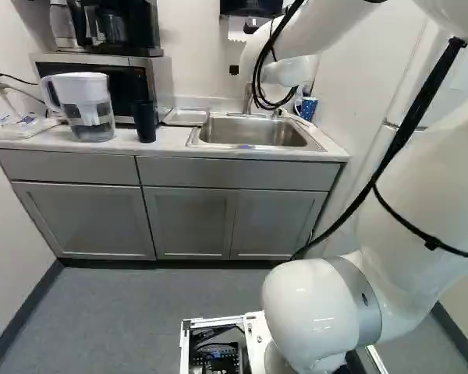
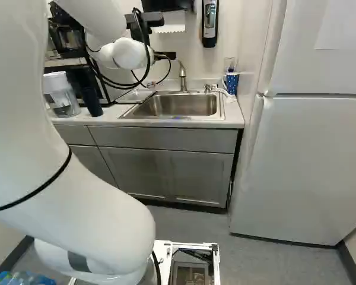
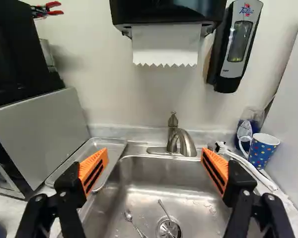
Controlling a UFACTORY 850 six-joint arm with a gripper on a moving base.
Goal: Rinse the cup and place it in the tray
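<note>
Sink point(image 3: 144, 193) ahead of and below fingers point(image 3: 93, 168), utensils point(image 3: 128, 216) inside; faucet point(image 3: 185, 143) ahead, between fingers; tray point(image 3: 102, 144) on worktop point(image 1: 168, 148) beyond left finger, cup point(image 3: 262, 150) beyond right.

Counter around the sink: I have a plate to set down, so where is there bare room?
Free: the silver metal tray between the grey microwave and steel sink, and the white counter between that sink and the black tumbler. Crowded: the back corner, with the blue dotted cup beside a clear glass.
</note>
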